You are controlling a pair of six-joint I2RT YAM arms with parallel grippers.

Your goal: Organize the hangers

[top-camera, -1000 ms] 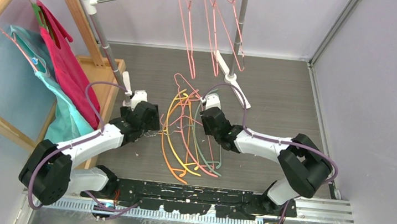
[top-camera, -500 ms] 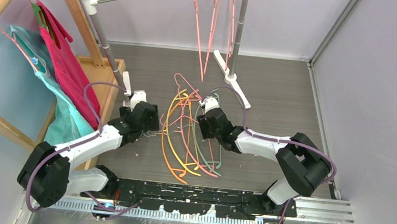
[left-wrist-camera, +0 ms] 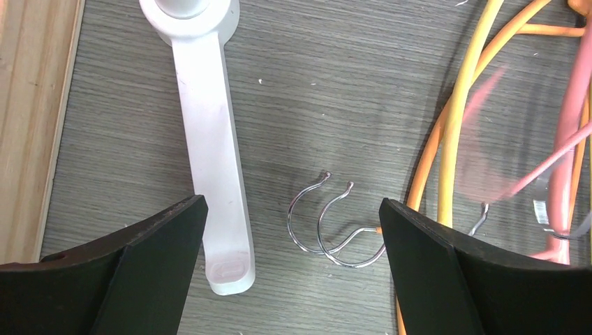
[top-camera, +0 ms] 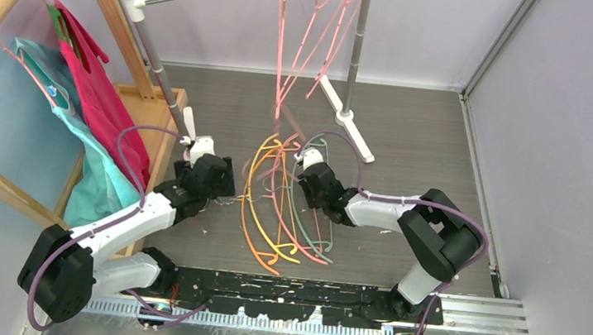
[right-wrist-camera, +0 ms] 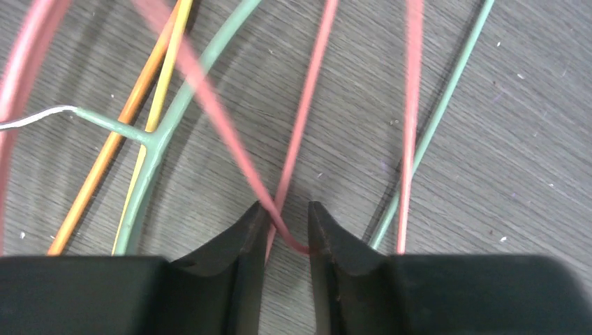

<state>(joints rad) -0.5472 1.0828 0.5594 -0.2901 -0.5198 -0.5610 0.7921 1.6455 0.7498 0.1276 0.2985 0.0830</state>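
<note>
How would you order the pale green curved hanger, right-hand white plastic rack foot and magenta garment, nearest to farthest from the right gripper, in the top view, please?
1. Pale green curved hanger, beside the right gripper.
2. Right-hand white plastic rack foot, just beyond.
3. Magenta garment, far left.

No legible writing in any view

Nothing could be read, whether text, brand, number or sign. Two small labels showed, both too small to make out: a white tag [top-camera: 53, 92] on the teal garment [top-camera: 100, 182] at the far left, and in the left wrist view a small white sticker [left-wrist-camera: 541, 211] beside the pink hanger [left-wrist-camera: 567, 139] at the right edge, marked with fine lines that did not resolve into characters.
</note>
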